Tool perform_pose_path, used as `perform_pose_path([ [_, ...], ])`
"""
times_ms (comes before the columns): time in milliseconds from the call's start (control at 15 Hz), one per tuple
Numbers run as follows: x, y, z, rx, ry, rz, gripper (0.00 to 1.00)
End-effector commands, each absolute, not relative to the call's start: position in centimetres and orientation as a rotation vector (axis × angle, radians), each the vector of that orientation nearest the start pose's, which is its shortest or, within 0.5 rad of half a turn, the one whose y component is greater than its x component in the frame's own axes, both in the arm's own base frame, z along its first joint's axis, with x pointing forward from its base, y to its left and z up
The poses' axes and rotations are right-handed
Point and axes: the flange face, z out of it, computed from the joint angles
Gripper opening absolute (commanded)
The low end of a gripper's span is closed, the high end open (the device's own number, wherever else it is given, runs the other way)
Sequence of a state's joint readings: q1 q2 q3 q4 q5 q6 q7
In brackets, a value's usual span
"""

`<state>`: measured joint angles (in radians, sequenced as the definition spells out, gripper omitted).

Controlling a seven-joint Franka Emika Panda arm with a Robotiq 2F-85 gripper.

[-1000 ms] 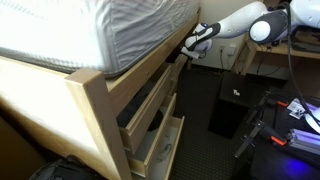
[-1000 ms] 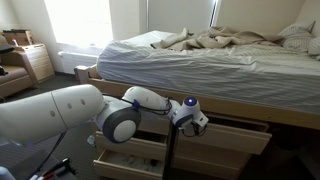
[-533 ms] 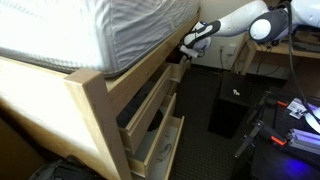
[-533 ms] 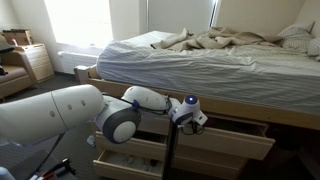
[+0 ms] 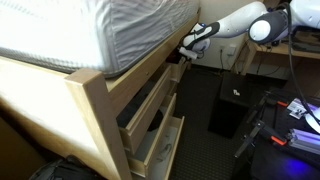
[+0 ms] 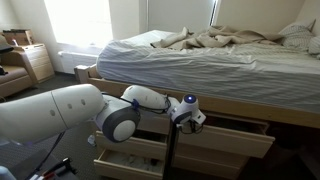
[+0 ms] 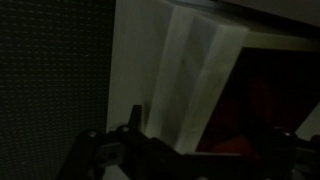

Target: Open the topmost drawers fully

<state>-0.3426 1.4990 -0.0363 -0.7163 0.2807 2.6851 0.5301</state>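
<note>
Bedroom with a blond-wood bed (image 6: 130, 75) in both exterior views. Tool (image 5: 190, 42) sits just beneath the mattress (image 5: 90, 30), at the upper edge of a top drawer (image 6: 238, 140) that stands partly pulled out below and beside it. Wrist view is too dark: I cannot tell whether the tool grips.
</note>
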Motion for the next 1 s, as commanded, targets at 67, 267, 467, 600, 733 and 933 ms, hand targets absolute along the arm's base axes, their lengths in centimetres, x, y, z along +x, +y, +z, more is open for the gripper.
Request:
perform_pose_path([
  [67,74.0,-31.9,6.4,-2.511,1.638,-0.727,1.00],
  [267,71.8,-33.6,4.3,-2.544,1.704,-0.678,1.00],
  [467,70.9,-34.3,3.9,-2.564,1.728,-0.680,1.00],
  [600,70.4,-35.2,4.6,-2.564,1.759,-0.697,1.00],
  [733,69.3,-36.7,5.8,-2.583,1.842,-0.764,1.00],
  [933,68.7,-36.0,6.6,-2.649,1.822,-0.828,1.00],
])
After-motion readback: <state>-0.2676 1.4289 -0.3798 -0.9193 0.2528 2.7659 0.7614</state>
